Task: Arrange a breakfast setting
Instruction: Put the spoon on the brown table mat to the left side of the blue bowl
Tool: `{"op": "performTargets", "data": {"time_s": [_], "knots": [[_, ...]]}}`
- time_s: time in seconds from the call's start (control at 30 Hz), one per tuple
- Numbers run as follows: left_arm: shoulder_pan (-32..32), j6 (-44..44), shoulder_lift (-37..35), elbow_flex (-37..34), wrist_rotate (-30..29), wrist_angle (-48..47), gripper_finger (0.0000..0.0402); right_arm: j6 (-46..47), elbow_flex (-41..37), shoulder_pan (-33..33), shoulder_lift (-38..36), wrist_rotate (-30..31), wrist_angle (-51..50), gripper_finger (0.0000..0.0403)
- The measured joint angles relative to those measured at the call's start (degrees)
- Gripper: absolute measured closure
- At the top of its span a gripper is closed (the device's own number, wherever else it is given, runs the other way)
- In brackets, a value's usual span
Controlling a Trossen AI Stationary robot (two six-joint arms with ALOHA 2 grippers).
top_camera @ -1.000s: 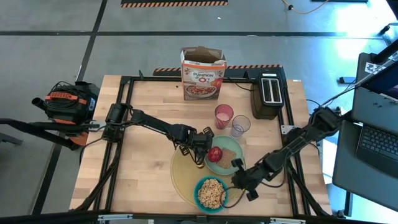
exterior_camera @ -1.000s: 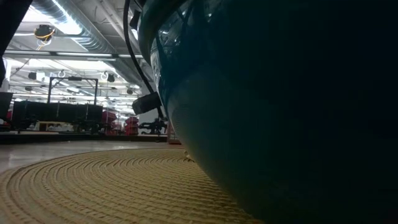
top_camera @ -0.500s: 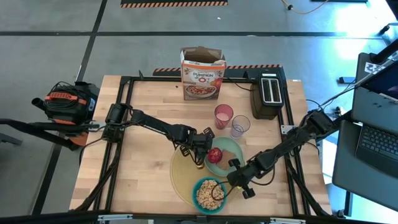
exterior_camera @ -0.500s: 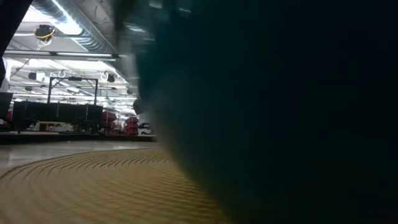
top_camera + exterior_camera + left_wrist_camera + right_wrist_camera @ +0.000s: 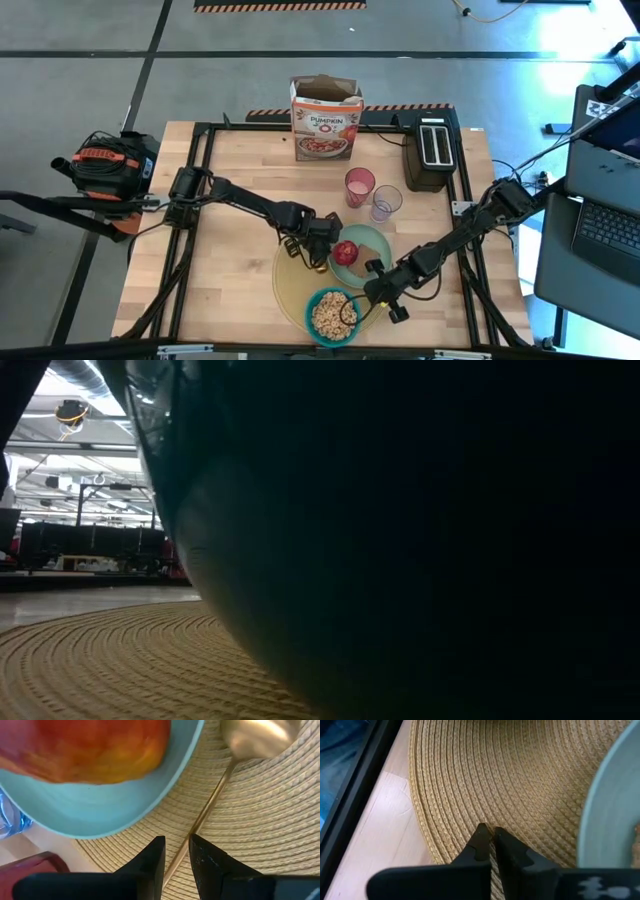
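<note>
A round yellow placemat [image 5: 298, 280] lies on the table. On it are a pale green plate [image 5: 372, 268] with a red apple [image 5: 345, 251] and brown toast [image 5: 371, 250], and a blue bowl [image 5: 329, 316] of cereal at its near edge. The bowl's wall fills the low view [image 5: 400, 540]. My left gripper [image 5: 318, 244] is beside the apple, part open around the gold spoon [image 5: 255, 737]. My right gripper [image 5: 377, 290] is shut on the placemat's near right rim. A pink cup [image 5: 358, 186] and a clear mug [image 5: 386, 202] stand farther back. My left gripper has the spoon's thin handle [image 5: 192, 832] between its two fingers, at the end away from the spoon's bowl. The fingers point down at the mat. The spoon's bowl lies on the placemat beside the plate's rim. My right gripper pinches the placemat's rim [image 5: 465, 847] between its two fingers, coming low from the table's right. The mat lies flat on the table beyond the fingertips.
A cereal box [image 5: 326, 120] and a black toaster [image 5: 432, 150] stand at the table's far edge. A laptop [image 5: 600, 235] sits off the right side. Bare wood [image 5: 220, 260] shows left of the placemat.
My right gripper has gone down and shut on the placemat's rim. The blue bowl on the mat has shifted toward the left and near edge, and now covers most of the low view.
</note>
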Motion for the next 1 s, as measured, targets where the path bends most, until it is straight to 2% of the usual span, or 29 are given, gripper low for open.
{"op": "performTargets", "data": {"time_s": [0.2,0.4,0.57,0.77,1.0], "knots": [[-0.5,-2.2,0.0,0.0,-1.7,4.6,0.0326,0.0,0.0,0.0,0.0,0.9,0.1,0.0396],[-0.6,3.4,0.5,0.1,-1.7,4.4,0.0355,-0.1,0.0,0.0,0.0,1.0,0.1,0.0395],[-0.4,4.1,0.9,-2.2,0.4,7.2,0.0378,-0.2,-0.1,0.0,0.0,0.8,0.1,0.0395],[-0.4,5.0,0.9,-4.2,-1.3,6.7,0.0393,-0.2,-0.1,0.0,0.0,0.8,0.1,0.0395],[-1.1,4.3,0.8,-4.1,-2.8,0.9,0.0395,-0.3,-0.1,-0.4,0.0,1.3,0.3,0.0395]]}}
